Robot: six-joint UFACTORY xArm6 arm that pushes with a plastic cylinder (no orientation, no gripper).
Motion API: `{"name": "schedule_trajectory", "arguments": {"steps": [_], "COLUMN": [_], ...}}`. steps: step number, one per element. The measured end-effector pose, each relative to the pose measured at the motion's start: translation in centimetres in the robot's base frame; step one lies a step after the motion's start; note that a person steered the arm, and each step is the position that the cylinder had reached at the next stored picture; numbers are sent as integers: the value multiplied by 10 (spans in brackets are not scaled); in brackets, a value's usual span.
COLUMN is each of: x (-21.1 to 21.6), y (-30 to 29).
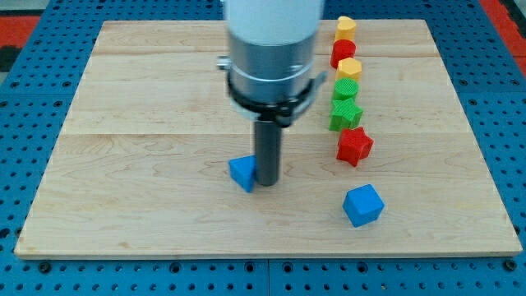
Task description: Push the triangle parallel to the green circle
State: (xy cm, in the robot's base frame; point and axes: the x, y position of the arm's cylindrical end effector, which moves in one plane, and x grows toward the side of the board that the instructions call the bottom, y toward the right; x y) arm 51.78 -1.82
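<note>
A blue triangle block [242,173] lies on the wooden board [123,164] a little left of centre, toward the view's bottom. My tip [268,182] rests right against its right side. A green circle block [346,90] sits in a column of blocks at the view's upper right, well above and to the right of the triangle.
The column at upper right runs top to bottom: a yellow block [345,27], a red block [343,52], a yellow block [349,68], the green circle, a green star [345,113], a red star [354,145]. A blue cube [363,205] lies below it.
</note>
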Motion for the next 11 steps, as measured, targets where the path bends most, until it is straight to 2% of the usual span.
{"name": "schedule_trajectory", "arguments": {"steps": [1,2,3,4,6,7,8,9,10,11], "x": [-5,26,5,-32,-102,-113,-61,-23,-12,-2], "y": [-44,-24,-80,-93,-84,-78,21,72,121,214]}}
